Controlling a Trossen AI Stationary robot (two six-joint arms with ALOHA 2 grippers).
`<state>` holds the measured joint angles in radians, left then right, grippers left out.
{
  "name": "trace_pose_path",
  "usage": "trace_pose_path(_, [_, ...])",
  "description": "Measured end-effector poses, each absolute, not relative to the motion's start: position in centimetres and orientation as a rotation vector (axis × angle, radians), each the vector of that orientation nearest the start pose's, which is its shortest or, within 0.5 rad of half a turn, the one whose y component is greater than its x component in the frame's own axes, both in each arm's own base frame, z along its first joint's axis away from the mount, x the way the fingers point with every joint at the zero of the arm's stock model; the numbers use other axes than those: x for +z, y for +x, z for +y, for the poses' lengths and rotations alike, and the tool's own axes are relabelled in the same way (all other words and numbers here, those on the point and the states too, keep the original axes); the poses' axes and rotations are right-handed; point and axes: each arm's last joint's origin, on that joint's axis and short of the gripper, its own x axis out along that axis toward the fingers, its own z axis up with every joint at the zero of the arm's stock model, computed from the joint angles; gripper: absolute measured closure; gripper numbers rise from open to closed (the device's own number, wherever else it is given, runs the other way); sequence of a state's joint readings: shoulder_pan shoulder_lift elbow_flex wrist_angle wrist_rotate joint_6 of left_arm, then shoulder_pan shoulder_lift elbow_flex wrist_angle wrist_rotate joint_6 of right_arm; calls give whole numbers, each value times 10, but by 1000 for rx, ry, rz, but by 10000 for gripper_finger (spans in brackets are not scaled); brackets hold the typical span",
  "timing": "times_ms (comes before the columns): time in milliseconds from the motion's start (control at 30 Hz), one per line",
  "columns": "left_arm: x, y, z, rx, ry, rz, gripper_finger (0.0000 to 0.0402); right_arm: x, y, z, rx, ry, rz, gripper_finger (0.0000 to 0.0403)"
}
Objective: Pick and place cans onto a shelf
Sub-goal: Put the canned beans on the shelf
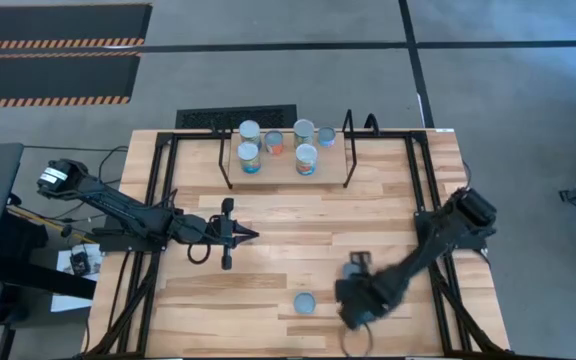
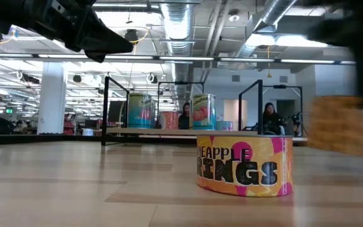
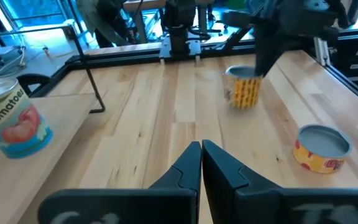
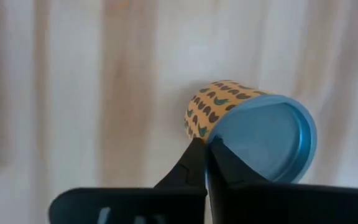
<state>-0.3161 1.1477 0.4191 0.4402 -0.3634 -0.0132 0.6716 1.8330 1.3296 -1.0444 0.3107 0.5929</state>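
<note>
Six cans [image 1: 276,146] on shelf [image 1: 286,172]

Bare tabletop [image 1: 298,225] lies open between the shelf [image 1: 286,165], crowded with six cans [image 1: 306,158], and one short can [image 1: 304,303] near the front edge.

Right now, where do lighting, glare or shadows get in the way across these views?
Low view: ceiling lights glare behind the shelf, leaving the shelved cans backlit; the near pineapple can is evenly lit. High view: flat light, faint shadows on the table. Right wrist view: soft sheen on the patterned can lid.
</note>
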Motion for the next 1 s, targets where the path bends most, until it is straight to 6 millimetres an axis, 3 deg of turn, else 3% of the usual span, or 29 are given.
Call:
trace_pose_path(300, [199, 217, -60, 48, 84, 269, 397, 205, 360, 105, 28, -491, 1063, 390])
trace_pose_path(533, [199, 217, -60, 48, 82, 271, 397, 210, 383, 40, 68, -559, 999, 393])
trace_pose_path(767, [199, 217, -60, 48, 76, 272, 397, 210, 385, 13, 117, -545, 1012, 393])
trace_pose_path(1000, [199, 217, -60, 48, 74, 271, 397, 195, 385, 13, 157, -490, 1073, 391])
